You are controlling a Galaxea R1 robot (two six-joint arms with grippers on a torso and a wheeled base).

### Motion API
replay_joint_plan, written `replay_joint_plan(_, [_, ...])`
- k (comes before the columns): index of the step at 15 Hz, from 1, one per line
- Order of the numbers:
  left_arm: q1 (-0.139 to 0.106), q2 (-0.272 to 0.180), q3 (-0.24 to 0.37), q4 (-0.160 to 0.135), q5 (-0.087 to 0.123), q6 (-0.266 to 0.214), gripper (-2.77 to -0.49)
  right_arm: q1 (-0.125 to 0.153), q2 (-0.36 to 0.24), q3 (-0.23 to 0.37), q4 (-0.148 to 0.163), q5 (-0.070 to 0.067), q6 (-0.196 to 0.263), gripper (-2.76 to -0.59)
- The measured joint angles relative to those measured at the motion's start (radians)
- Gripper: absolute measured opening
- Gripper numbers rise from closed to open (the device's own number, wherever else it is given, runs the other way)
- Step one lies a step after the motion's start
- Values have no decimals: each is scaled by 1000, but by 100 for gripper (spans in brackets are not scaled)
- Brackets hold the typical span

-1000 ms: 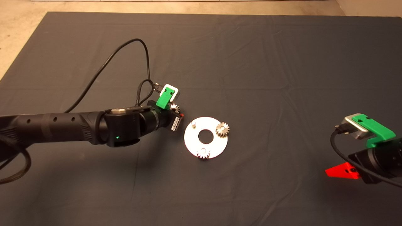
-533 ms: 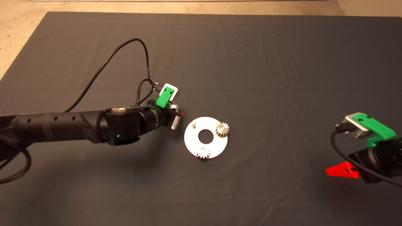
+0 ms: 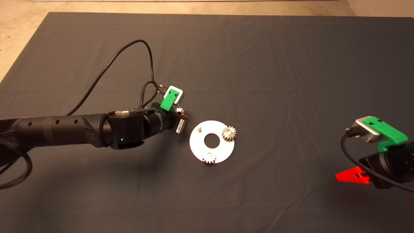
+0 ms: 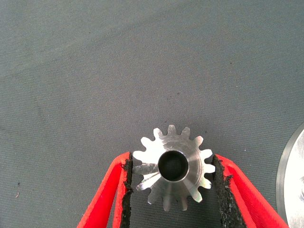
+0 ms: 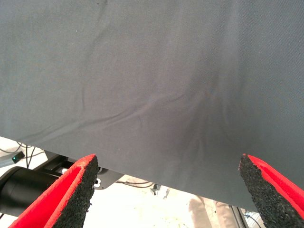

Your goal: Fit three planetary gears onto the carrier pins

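The dark mat (image 3: pixel 258 64) is a wrinkled woven cloth, creased in long shallow folds, with pale floor (image 3: pixel 19 38) showing past its far and left edges. Near its middle lies the white disc (image 3: pixel 201 144), flat and round with a large centre hole. Two planetary gears sit on its rim: one (image 3: pixel 229 133) on the right side and one (image 3: pixel 209 157) on the near side, both small, silvery and sharp-toothed. On the disc's upper left stands a bare carrier pin (image 3: pixel 199 127), a short metal peg. Just left of the disc, the left gripper (image 4: pixel 173 178) hangs over bare mat with its black-padded red fingers (image 4: pixel 118 190) pinched on the third gear (image 4: pixel 173 166), whose dark bore faces the wrist camera; the disc's edge (image 4: pixel 292 180) shows beside it. A black cable (image 3: pixel 113 61) loops over the left arm. The right gripper (image 5: pixel 168 183) waits at the mat's right edge, its fingers spread wide over bare cloth.
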Motion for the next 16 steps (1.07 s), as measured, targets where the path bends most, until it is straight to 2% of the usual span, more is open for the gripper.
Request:
replay_joint_plan(7, [0, -4, 0, 0, -9, 1, -243, 2, 0, 0, 0, 0, 0, -116])
replay_joint_plan(11, [0, -22, 5, -1, -24, 5, -252, 3, 0, 0, 0, 0, -1, -116])
replay_joint_plan(13, [0, -42, 26, -5, -16, 6, -257, 2, 0, 0, 0, 0, -3, -116])
replay_joint_plan(16, [-1, -56, 99, -9, -5, 6, -259, 3, 0, 0, 0, 0, -11, -116])
